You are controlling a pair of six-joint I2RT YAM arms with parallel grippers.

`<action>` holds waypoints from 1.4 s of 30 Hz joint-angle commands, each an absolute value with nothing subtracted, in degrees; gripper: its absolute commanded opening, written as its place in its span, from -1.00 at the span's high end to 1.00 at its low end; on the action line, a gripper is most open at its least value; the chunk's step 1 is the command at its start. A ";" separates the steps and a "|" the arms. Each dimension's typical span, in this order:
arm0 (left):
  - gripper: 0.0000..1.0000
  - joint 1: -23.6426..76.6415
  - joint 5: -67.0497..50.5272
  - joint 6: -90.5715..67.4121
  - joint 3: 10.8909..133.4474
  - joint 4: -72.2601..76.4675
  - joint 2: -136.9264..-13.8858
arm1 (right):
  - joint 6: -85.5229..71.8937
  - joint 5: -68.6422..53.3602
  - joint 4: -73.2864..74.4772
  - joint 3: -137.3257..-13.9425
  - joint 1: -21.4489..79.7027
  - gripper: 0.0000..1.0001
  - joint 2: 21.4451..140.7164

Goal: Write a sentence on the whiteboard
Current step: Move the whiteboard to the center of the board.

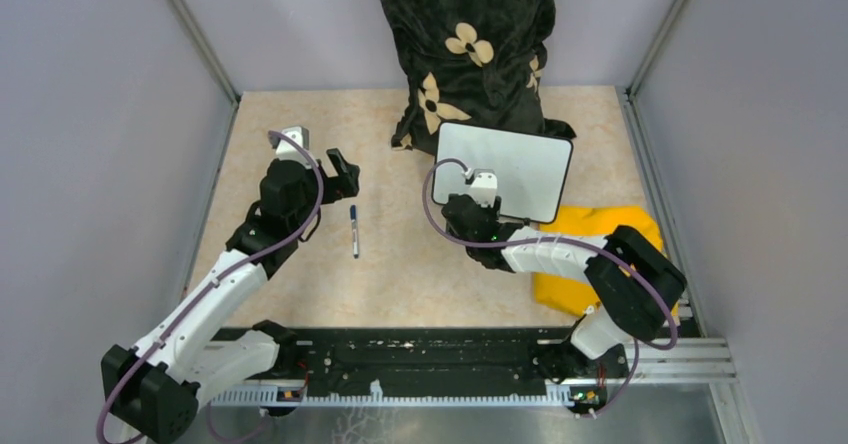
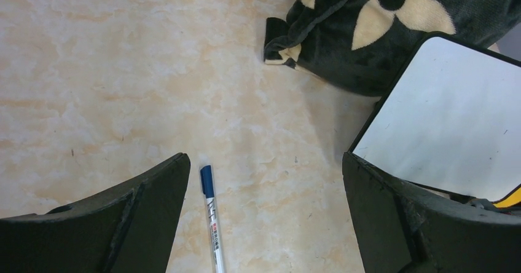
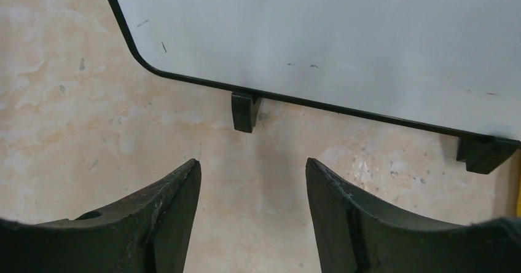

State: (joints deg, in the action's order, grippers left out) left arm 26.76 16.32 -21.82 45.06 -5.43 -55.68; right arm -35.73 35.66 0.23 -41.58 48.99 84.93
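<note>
Nearest the arm bases, a yellow cloth (image 1: 558, 289) lies on the table (image 1: 420, 274) at the right, partly under the right forearm. A little further out, on the left, a thin marker (image 2: 212, 224) with a blue cap lies flat on the bare table. The left tool (image 2: 264, 162) hangs above it with its fingers spread as wide as they go, holding nothing, and the pen is just inside its left finger (image 2: 153, 193).

The right tool (image 3: 252, 162) is about half open and also empty. Only table shows between its fingers, which point at the lower edge of the whiteboard (image 1: 520, 169) and are a short way from touching it.

The whiteboard stands right of the table's middle on two small black feet, one (image 3: 244, 110) just ahead of the right tool and the other (image 3: 485, 153) off to its right. It is tilted back, and its top seems to rest on the dark flowered cloth (image 1: 465, 54) heaped at the far wall. Its face is blank apart from a few specks.

The board looks light, thin and stiff, with a glossy face that fingers would slip on and smear. Propped on such small feet, it would probably slide or tip under pen pressure. The best hold is likely a pinch over the black frame at the bottom edge, beside a foot and clear of the writing area. The marker is light and round, so it may roll; a grip across the middle of its barrel would suit it
</note>
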 commanded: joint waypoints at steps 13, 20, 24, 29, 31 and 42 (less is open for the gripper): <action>-0.97 27.07 15.91 -23.54 45.42 -5.49 -53.66 | -39.40 39.07 -0.09 -51.44 47.66 -0.14 96.19; -0.97 27.02 15.79 -23.64 45.43 -5.54 -53.75 | -39.96 38.93 -0.09 -52.85 46.11 0.03 98.93; -0.97 27.04 15.58 -23.73 45.42 -5.47 -54.01 | -39.43 39.07 -0.09 -53.76 45.88 0.15 99.89; -0.97 27.02 15.27 -23.82 45.42 -5.46 -54.44 | -39.11 39.42 1.58 -55.19 45.75 0.21 101.51; -0.97 27.02 15.13 -23.82 45.41 -5.45 -54.54 | -39.11 39.46 1.78 -55.65 45.60 0.24 102.11; -0.97 27.04 14.94 -23.91 45.43 -5.45 -54.91 | -39.02 39.16 1.90 -55.78 45.48 0.54 103.07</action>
